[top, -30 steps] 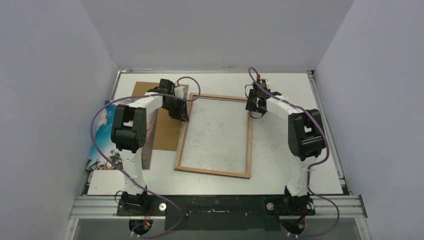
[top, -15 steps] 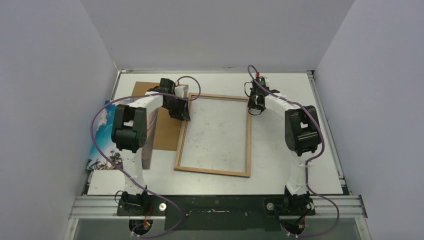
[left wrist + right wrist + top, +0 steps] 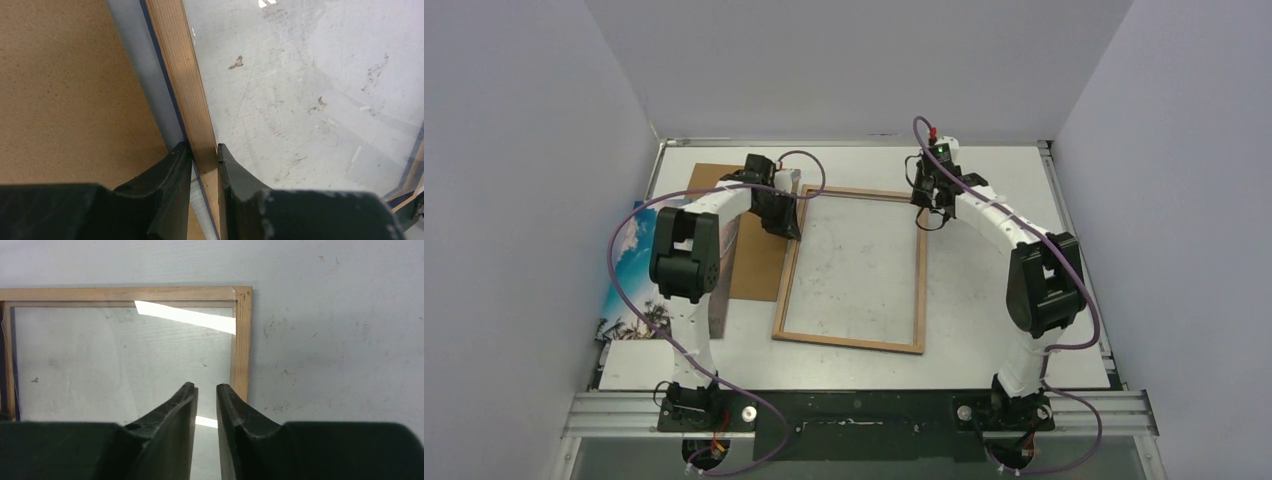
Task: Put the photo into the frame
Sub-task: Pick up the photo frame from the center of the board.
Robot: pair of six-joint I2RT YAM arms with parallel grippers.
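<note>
Our left fingers point(image 3: 185, 167) are clenched on the left wooden rail of the frame point(image 3: 182, 75), one on either side of it, near its far left corner. So the left gripper point(image 3: 204, 159) grasps the frame, and beyond its tips we see the scuffed clear pane point(image 3: 300, 90).

Our right fingers point(image 3: 182, 410) stand a narrow gap apart with nothing between them. The right gripper point(image 3: 205, 400) hovers released above the pane, just inside the frame's right rail and near its far right corner.

The frame lies flat in the middle of the tabletop point(image 3: 1004, 280), wood-brown side up. Just left of it lies the plain brown backing board point(image 3: 759, 265), close beside the rail that we hold.

The photo point(image 3: 629, 260), blue sky and clouds showing, sits at the tabletop's left edge by the wall. It is partly hidden behind our left arm and well apart from the frame.
</note>
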